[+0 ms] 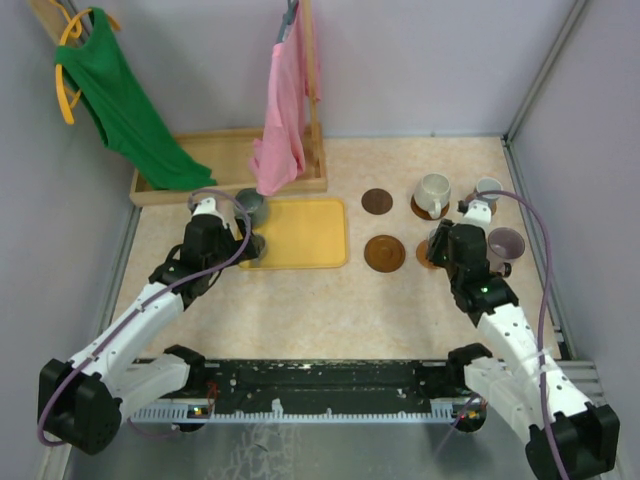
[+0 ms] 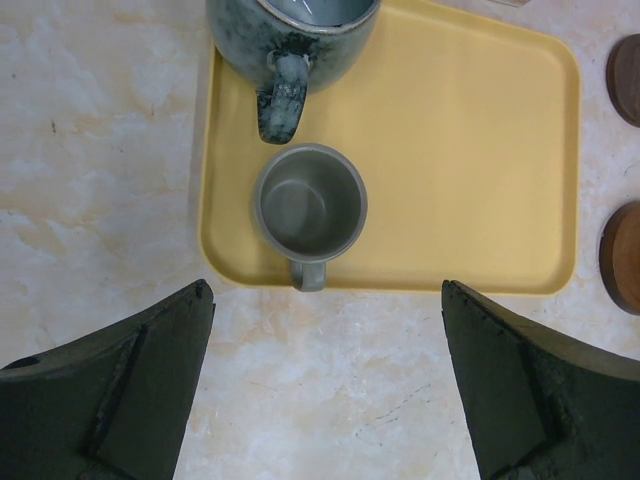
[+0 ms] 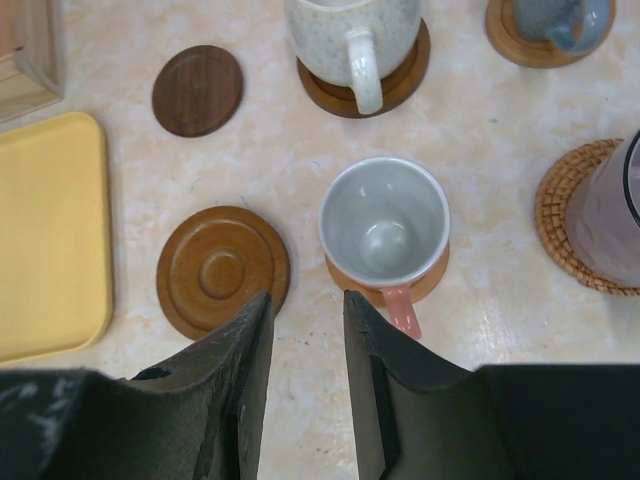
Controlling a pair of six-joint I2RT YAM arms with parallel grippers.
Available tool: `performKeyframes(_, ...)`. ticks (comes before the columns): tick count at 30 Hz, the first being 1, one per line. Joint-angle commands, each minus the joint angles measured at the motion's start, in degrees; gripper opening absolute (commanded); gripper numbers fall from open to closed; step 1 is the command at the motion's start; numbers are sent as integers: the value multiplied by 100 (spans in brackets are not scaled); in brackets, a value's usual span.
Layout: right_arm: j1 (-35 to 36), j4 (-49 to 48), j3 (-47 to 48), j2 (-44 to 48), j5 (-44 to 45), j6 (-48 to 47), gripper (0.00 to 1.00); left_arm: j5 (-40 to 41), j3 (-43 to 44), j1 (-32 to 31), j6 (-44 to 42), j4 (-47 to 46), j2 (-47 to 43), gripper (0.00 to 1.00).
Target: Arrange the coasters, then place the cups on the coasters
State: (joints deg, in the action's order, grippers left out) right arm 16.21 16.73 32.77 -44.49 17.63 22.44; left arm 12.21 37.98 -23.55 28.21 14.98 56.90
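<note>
White-shelled left arm (image 1: 135,322) and right arm (image 1: 515,335), black joints (image 1: 205,240), dark wedge-shaped fingers (image 2: 130,390), looping purple cables (image 1: 545,270).

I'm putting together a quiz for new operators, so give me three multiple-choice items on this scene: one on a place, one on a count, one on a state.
1. Where do the dark green cup and the small grey cup stand?
A) on the yellow tray
B) on coasters
C) on a shelf

2. How many coasters carry no cup?
A) one
B) two
C) four

3. How is the left hand?
A) shut on a cup
B) shut on a coaster
C) open, holding nothing

Answers:
1 A, both sit along the tray's left side.
2 B, only the dark brown coaster and the mid-brown coaster are bare.
3 C, its jaws stand wide apart with nothing held between them.
</note>
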Motion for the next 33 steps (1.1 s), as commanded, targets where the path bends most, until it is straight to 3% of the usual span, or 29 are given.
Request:
performKeyframes(1, -35, 9, 441, 203, -468, -189, 37, 220, 136, -35, -96, -118, 68, 100)
performKeyframes(8, 464, -362, 546, -97, -890, -265, 38, 535, 416, -36, -140, 63, 348, 100)
performKeyframes(16, 1643, -1395, 1134, -1625, -611, -197, 38, 756, 674, -17, -112, 200, 369, 100)
performKeyframes(21, 2455, -1715, 2249, -3294, -404, -302, 38, 859, 636, 7, -23, 339, -91, 100)
performKeyframes(33, 3127, -1465, 5333, -6601, -1067, -152, 38, 1335, 778, 48, 305, 1165, -1051, 100)
